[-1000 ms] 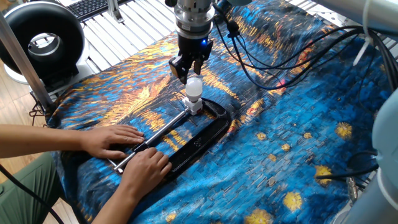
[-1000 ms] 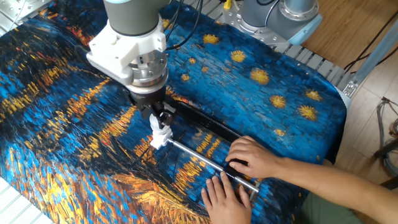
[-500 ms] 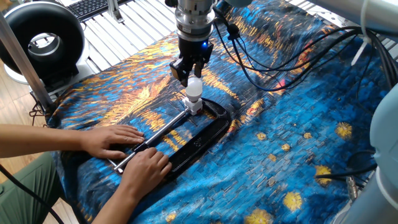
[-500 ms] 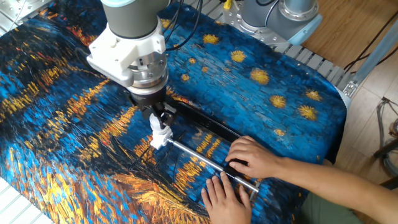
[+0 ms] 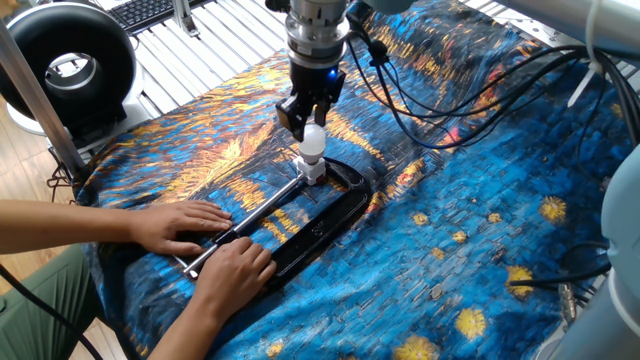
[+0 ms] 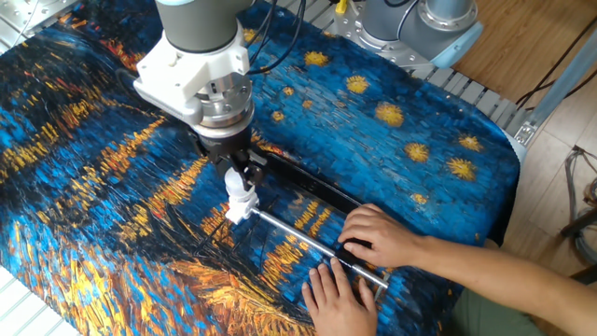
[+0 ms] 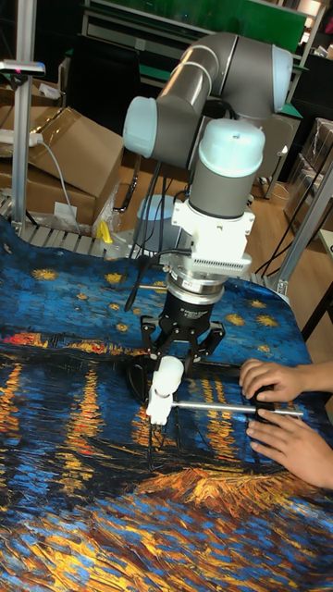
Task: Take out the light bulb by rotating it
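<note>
The light bulb (image 5: 314,143), a small white frosted globe, stands upright in a white socket (image 5: 315,171) at the end of a metal rod (image 5: 262,212). My gripper (image 5: 310,128) hangs straight down over it, its fingers straddling the top of the globe with small gaps either side, open. In the other fixed view the light bulb (image 6: 239,187) shows just below the gripper (image 6: 240,174), above the socket (image 6: 240,211). The tall fixed view has the light bulb (image 7: 169,376) under the spread fingers of the gripper (image 7: 178,359). The bulb's screw base is hidden in the socket.
A person's two hands (image 5: 200,245) press the rod and a black tray (image 5: 325,220) onto the blue and orange painted cloth (image 5: 470,230). Cables (image 5: 420,100) trail from the arm to the right. A black round fan (image 5: 65,65) stands at the far left.
The gripper has shifted slightly to the right and settled closer over the bulb's top. The bulb, socket and hands have not moved.
</note>
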Controlling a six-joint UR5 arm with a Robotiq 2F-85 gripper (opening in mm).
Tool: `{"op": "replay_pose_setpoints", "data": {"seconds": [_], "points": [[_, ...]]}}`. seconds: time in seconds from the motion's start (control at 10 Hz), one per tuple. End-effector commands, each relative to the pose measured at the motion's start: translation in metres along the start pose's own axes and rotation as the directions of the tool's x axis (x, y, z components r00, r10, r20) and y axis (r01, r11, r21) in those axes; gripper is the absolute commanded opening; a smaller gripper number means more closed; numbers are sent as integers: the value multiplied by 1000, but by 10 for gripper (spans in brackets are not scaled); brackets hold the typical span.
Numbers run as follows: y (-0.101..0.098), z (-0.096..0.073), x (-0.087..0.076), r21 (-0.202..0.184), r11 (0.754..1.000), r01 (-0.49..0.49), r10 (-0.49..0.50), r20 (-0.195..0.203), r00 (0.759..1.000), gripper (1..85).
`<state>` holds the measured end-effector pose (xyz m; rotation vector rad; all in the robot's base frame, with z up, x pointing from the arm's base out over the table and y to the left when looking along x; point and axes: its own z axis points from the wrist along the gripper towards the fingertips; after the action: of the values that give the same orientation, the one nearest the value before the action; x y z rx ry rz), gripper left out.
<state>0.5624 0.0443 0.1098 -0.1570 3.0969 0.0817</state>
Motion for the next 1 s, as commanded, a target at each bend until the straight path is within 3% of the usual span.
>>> {"op": "replay_pose_setpoints", "data": {"seconds": [0.0,0.9], "points": [[2,-1,3,-15,1000,-1,1,-1,1000,527],[4,9,-2,-35,999,13,-11,43,999,523]]}}
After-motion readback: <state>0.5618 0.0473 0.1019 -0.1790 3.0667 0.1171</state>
